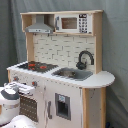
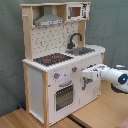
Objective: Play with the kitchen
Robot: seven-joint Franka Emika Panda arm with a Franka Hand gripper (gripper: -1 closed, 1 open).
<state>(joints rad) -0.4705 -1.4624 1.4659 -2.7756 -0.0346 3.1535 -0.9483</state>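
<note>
First exterior view: kitchen (image 1: 60,70) centre frame, arm low at oven door (image 1: 31,106).

Second exterior view: end effector (image 2: 85,73) just right of oven door, near knobs (image 2: 56,76) — grip state unclear. Likely approach step; next, reach a knob or handle.

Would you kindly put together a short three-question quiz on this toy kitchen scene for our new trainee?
1. True or false: the black faucet stands over the sink, not over the hob.
2. Which item sits at the top of the kitchen, on the first exterior view's right?
A. a microwave
B. a kettle
C. a toaster
3. Fill in: in the second exterior view, the arm's gripper points at the kitchen's ____ face, beside the oven door.

Key:
1. True.
2. A, the microwave; the hood is beside it.
3. Front.
</note>
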